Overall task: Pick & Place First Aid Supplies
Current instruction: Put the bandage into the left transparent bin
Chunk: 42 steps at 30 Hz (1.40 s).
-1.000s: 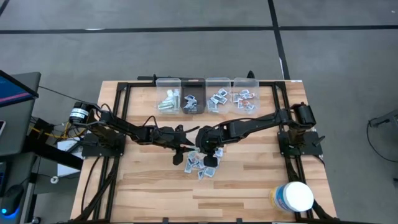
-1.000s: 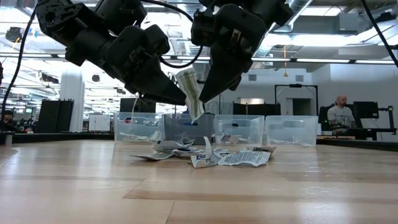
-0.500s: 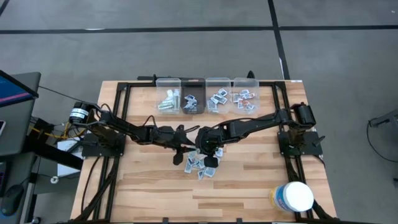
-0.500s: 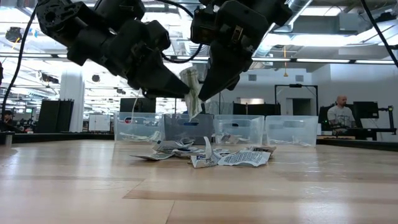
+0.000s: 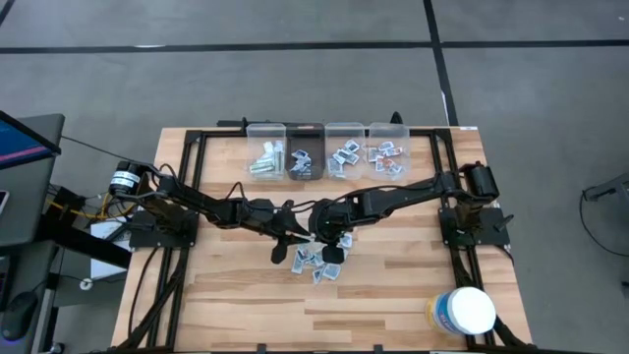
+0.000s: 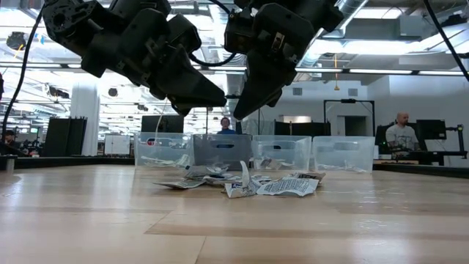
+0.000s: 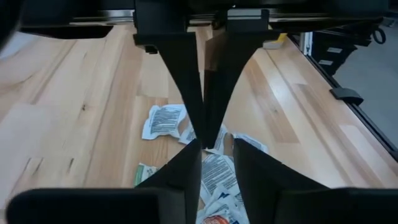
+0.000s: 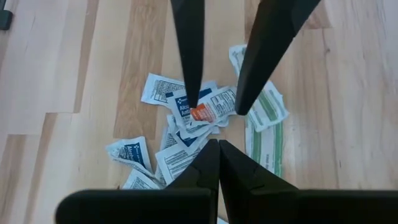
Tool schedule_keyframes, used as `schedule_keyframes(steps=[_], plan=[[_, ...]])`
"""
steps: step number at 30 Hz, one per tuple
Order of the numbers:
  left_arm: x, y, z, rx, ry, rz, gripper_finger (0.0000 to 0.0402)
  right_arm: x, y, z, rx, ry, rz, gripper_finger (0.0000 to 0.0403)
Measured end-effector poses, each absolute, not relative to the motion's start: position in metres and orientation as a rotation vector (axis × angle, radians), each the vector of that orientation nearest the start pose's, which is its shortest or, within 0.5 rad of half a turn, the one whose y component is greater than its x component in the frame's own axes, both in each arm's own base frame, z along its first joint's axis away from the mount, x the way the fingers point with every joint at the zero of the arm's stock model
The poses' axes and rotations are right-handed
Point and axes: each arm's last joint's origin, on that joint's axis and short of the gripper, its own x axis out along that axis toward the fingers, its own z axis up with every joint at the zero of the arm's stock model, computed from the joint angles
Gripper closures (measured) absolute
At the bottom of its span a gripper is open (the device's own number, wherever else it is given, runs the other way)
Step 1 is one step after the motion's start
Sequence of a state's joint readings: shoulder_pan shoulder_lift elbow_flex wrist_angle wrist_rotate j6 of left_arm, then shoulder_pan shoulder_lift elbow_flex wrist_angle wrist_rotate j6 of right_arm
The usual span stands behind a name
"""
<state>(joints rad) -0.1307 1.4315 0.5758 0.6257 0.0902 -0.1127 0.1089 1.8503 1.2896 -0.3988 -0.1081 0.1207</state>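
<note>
While the right hand (image 6: 240,111) hangs closed, the left hand (image 6: 220,97) gapes empty — packets (image 6: 282,187) lie below both.

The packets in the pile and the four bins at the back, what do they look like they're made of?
The packets look like matte white paper, judging by their printed text and creases, though a foil lining can't be ruled out. The bins look like glossy plastic, three clear and one dark: the clear ones' contents show through the walls.

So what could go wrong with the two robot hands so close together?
1. The left gripper and right gripper hang almost tip to tip above the pile of packets, so they might bump each other.
2. The packets overlap, so a grab could lift two at once.
3. Anything that slips would probably fall back into the pile, not into a clear bin.
</note>
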Motion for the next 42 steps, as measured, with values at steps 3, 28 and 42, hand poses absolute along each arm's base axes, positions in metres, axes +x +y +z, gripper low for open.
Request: schedule_keyframes(steps=[3, 28, 42], plan=[[0.281, -0.039, 0.197, -0.105, 0.244, -0.202, 0.0332, 0.385, 0.045, 0.199, 0.110, 0.972, 0.142, 0.0403], [0.251, -0.036, 0.144, 0.001, 0.673, -0.113, 0.0256, 0.384, 0.046, 0.198, 0.110, 0.988, 0.141, 0.0403], [0.237, -0.044, 0.131, 0.047, 0.698, -0.090, 0.0295, 0.384, 0.045, 0.197, 0.103, 0.986, 0.142, 0.0403]])
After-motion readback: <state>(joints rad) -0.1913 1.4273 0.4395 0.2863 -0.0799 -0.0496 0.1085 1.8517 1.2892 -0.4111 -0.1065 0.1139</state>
